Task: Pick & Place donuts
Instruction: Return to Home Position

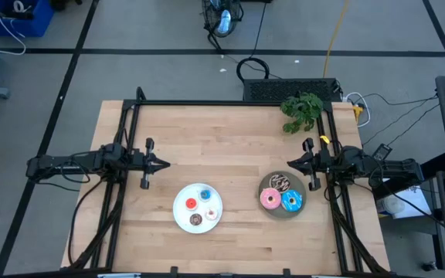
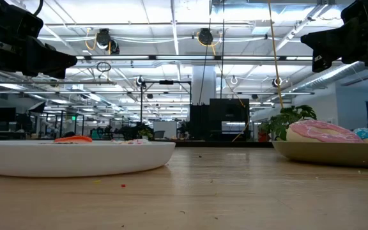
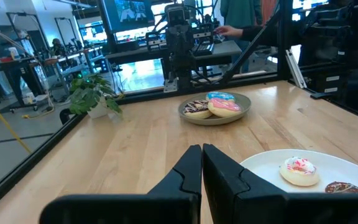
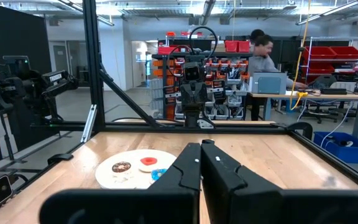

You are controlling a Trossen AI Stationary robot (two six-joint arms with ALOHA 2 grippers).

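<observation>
Two plates lie on the wooden table toward its near edge. The white plate [image 1: 179,214] carries mini donuts: red [image 1: 191,204], blue [image 1: 205,194], white [image 1: 211,213] and brown [image 1: 195,220]. The grey plate [image 1: 283,217] carries the chocolate-sprinkled donut [image 1: 279,183], the pink donut [image 1: 270,199] and a larger blue donut [image 1: 292,202]. My left gripper [image 1: 164,163] hangs shut at the table's left, above and left of the white plate. My right gripper [image 1: 290,163] hangs shut at the right, just beyond the grey plate. Both point level toward the table's middle with nothing between their fingers.
A small green plant [image 1: 301,110] stands at the far right corner. A black frame [image 1: 230,103] runs along the table's far edge and sides. Bare wood lies between the two plates and across the far half. People stand at benches beyond the table.
</observation>
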